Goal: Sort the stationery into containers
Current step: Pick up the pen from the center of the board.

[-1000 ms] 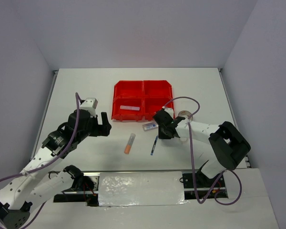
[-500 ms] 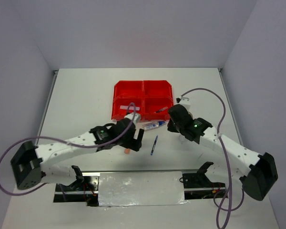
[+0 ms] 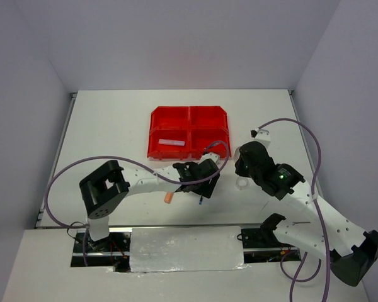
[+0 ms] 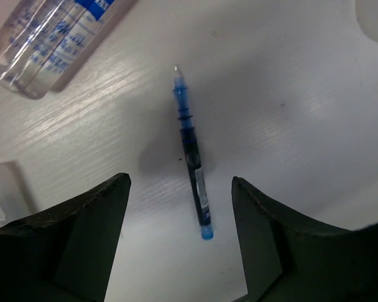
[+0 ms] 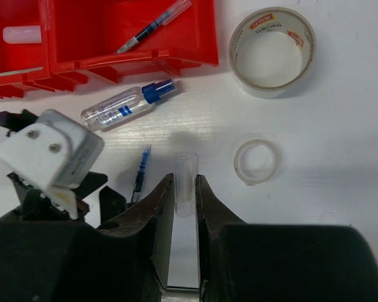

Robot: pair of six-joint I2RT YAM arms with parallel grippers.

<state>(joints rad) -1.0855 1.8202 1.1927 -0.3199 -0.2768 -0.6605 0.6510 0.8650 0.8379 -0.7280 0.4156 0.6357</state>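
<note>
Pen: slim blue pen, clear-tipped, lying on the white table at the centre of the left wrist frame.
Left gripper: fingers wide apart, straddling the pen and gripping nothing.
Right gripper: fingers nearly closed, pinching a clear cap.
Hidden: clear bottle is cut off at upper left; from above, the left gripper covers most of the pen.

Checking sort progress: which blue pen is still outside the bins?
The pen on the table between the open left fingers, near the clear bottle. The other pen already lies inside a red bin.
</note>
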